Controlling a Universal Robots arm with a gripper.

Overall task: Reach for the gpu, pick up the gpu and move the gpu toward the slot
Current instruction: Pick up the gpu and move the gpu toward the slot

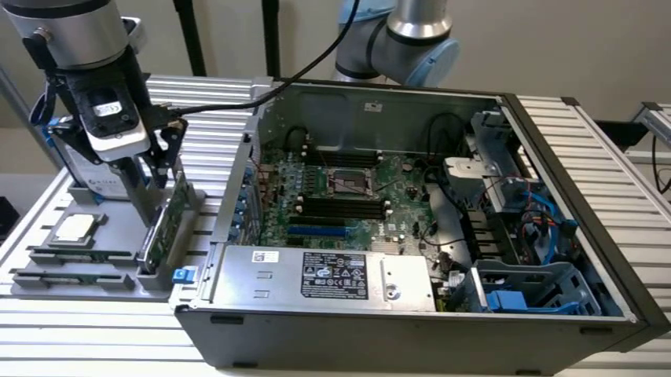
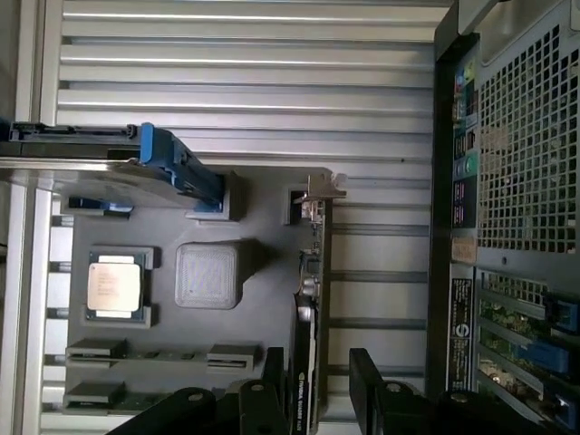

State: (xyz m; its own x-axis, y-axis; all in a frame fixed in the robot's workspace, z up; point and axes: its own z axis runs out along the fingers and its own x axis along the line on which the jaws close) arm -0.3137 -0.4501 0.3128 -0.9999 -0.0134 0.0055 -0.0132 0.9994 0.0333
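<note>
The gpu (image 1: 163,228) is a thin green card standing on its long edge in a slot of the grey holder tray (image 1: 47,224) at the exterior view's left. In the wrist view the gpu (image 2: 309,299) shows edge-on, with its silver bracket (image 2: 323,188) at the far end. My gripper (image 1: 150,195) is lowered over the card's upper edge. Its black fingers (image 2: 369,385) stand on either side of the gpu, and my gripper (image 2: 317,367) is open with a gap on one side. The blue slot (image 1: 314,232) lies on the motherboard inside the open computer case (image 1: 566,236).
The tray (image 2: 272,236) also holds a silver hard drive with blue rails (image 2: 172,168), a processor chip (image 2: 113,285) and green memory sticks (image 2: 136,355). The case wall (image 2: 526,136) stands close beside the tray. A second arm's base (image 1: 404,39) rises behind the case.
</note>
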